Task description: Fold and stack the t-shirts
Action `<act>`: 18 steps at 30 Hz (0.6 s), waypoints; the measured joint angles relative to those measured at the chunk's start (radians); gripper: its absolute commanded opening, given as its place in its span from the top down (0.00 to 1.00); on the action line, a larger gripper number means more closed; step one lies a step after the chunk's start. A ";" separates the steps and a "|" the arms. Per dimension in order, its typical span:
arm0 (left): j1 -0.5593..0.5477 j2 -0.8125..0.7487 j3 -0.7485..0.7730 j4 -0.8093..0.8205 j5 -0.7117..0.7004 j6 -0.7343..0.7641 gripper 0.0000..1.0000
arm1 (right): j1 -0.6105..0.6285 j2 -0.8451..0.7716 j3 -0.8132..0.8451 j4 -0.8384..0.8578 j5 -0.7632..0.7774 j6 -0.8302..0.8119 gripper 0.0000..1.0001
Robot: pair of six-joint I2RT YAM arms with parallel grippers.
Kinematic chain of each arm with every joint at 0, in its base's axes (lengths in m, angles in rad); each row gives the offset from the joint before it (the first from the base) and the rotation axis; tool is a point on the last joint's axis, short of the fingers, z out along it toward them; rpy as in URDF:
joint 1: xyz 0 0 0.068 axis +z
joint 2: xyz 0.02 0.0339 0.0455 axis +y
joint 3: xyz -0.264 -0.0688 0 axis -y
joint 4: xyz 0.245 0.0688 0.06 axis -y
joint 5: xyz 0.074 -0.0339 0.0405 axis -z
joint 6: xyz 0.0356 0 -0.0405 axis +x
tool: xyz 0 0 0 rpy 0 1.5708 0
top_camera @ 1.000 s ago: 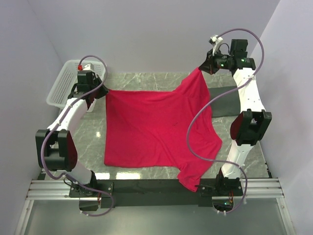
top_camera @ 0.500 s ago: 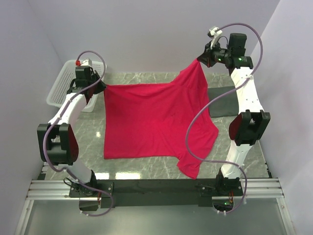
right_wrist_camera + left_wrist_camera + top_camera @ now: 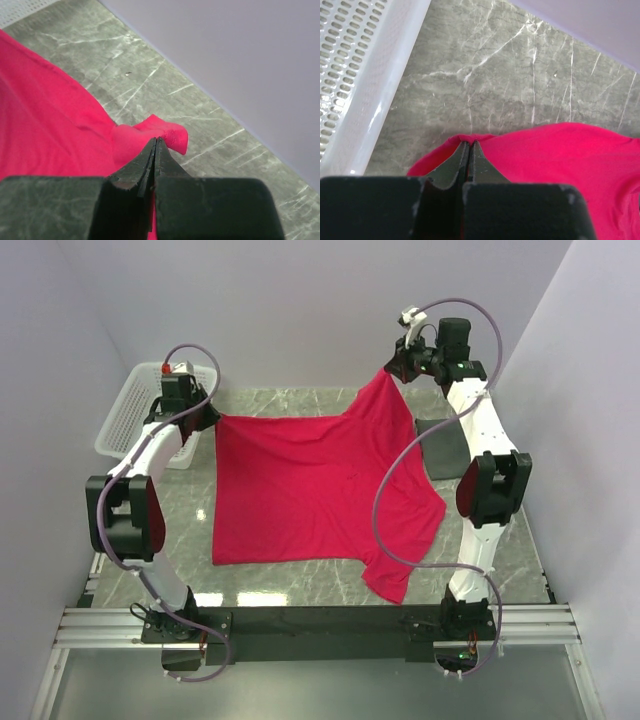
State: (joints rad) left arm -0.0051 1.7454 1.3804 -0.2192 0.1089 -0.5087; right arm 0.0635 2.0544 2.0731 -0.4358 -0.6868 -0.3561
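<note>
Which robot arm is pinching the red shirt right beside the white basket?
The left arm. Its jaws are shut on the shirt corner next to the basket; the right arm holds its corner on the opposite side.

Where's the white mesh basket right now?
Basket: top view, far-left corner of the table, against the left wall, beside the left gripper holding the t-shirt.

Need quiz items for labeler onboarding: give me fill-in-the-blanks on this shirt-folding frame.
The left gripper is ____ on a far corner of the shirt. The right gripper pinches the other far corner of that plain ____ shirt. The white basket sits beside the ____ arm.
Missing words: shut; red; left.
</note>
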 measured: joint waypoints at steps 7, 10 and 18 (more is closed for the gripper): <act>0.000 0.076 0.063 0.005 -0.002 -0.001 0.99 | 0.001 0.028 -0.006 0.013 0.041 0.000 1.00; 0.000 0.117 0.095 0.004 -0.002 -0.004 0.99 | 0.001 0.028 -0.006 0.029 0.046 0.003 1.00; 0.000 0.158 0.121 0.005 -0.001 -0.005 0.99 | -0.007 0.027 -0.011 0.035 0.020 0.020 1.00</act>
State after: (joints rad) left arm -0.0051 1.9030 1.5013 -0.2142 0.1078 -0.5137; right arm 0.0566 2.0819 2.0624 -0.4007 -0.6666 -0.3363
